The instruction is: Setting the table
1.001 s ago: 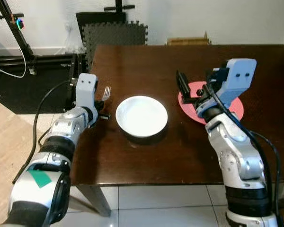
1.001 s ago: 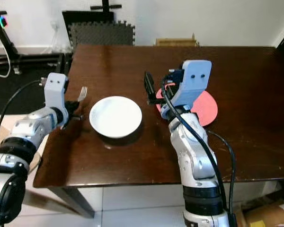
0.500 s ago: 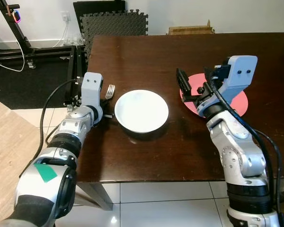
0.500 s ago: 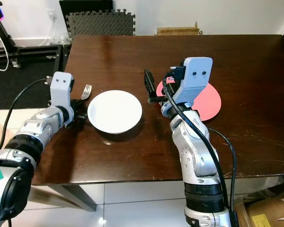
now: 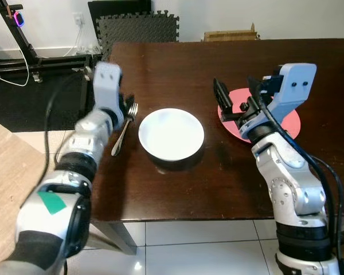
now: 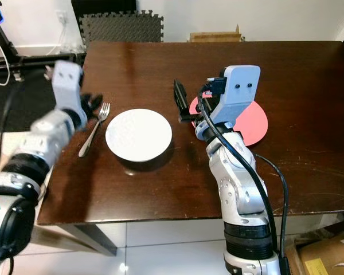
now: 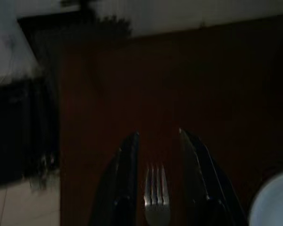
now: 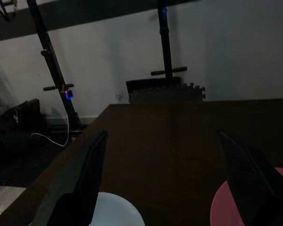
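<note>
A white bowl (image 5: 171,133) sits on the dark wooden table (image 5: 178,69). Just left of it lies a silver fork (image 5: 121,133), tines pointing away from me. My left gripper (image 5: 128,103) hovers blurred over the tines; in the left wrist view its fingers (image 7: 127,174) stand open on either side of the fork (image 7: 155,205) without touching it. A pink plate (image 5: 289,123) lies right of the bowl, partly hidden by my right arm. My right gripper (image 5: 221,98) hangs open above the table between bowl and plate, holding nothing.
Black foam mats (image 5: 139,26) lean on the wall behind the table. A black stand with cables (image 5: 23,40) is at the far left and a cardboard box (image 5: 232,35) lies past the far edge. The table's front edge runs close to me, over white tiles.
My left arm has risen off the fork, whose whole handle now lies bare on the table. The right arm has stayed put.
</note>
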